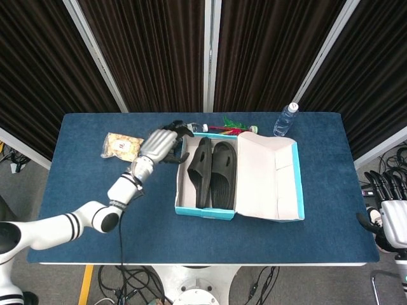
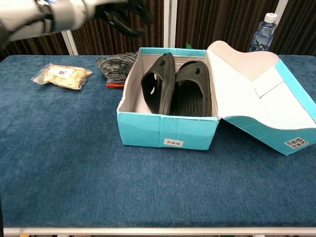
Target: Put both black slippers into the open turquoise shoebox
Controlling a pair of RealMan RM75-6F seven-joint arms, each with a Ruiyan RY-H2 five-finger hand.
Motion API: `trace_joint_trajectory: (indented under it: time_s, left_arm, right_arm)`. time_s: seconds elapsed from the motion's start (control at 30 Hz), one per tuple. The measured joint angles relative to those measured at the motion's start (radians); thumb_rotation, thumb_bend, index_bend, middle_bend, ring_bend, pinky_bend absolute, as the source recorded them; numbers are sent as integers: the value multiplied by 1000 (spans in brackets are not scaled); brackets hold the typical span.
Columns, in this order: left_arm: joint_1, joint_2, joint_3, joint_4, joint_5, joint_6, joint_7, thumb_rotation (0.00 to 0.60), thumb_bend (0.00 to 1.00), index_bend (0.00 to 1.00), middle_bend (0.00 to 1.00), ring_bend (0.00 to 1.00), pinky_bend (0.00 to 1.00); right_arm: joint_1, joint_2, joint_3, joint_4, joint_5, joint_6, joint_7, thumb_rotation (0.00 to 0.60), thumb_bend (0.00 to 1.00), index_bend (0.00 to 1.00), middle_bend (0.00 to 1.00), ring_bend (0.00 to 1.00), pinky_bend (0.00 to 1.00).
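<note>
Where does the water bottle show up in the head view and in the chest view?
Head view: the water bottle stands upper right of centre, at the table's far edge, just beyond the shoebox lid.
Chest view: the water bottle is at the top right, behind the shoebox lid.
Shared landmark: the open turquoise shoebox, to the bottle's left in both views.
</note>
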Motion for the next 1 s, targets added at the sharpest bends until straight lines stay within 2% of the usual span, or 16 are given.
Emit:
trace_joint_trajectory:
  time_s: [0.1, 0.13, 0.33, 0.5, 0.63, 0.83, 1.0]
  left_arm:
    - [74, 41, 4, -27, 35, 104, -17, 592, 367, 265, 217, 59, 190]
    - [106, 57, 9, -36, 45, 149, -13, 600, 361, 265, 218, 58, 190]
    - [300, 146, 65, -82, 70, 380, 64, 600, 287, 265, 218, 59, 182]
    - [461, 202, 122, -141, 92, 563, 110, 600, 286, 265, 218, 59, 176]
    - [598, 241, 190, -194, 132, 700, 157, 600, 283, 265, 218, 59, 170]
    - [743, 271, 283, -253, 233, 828, 211, 600, 265, 265, 217, 59, 164]
    - [806, 276, 325, -288, 304, 866, 253, 600, 265, 265, 217, 59, 163]
  right_arm:
    - [2, 3, -2, 4, 5, -13, 17, 600, 147, 0, 75, 0, 0]
    - [3, 5, -2, 7, 9, -19, 28, 600, 147, 0, 74, 0, 0]
    - [11, -1, 0, 38, 14, -37, 84, 600, 148, 0, 71, 0, 0]
    - [20, -21, -3, 56, -19, -33, 119, 600, 147, 0, 76, 0, 0]
    - [23, -42, -11, 68, -39, -28, 122, 600, 147, 0, 78, 0, 0]
    - [19, -58, -24, 64, -55, -19, 107, 600, 147, 0, 81, 0, 0]
    - [17, -67, -30, 68, -61, -15, 81, 600, 148, 0, 80, 0, 0]
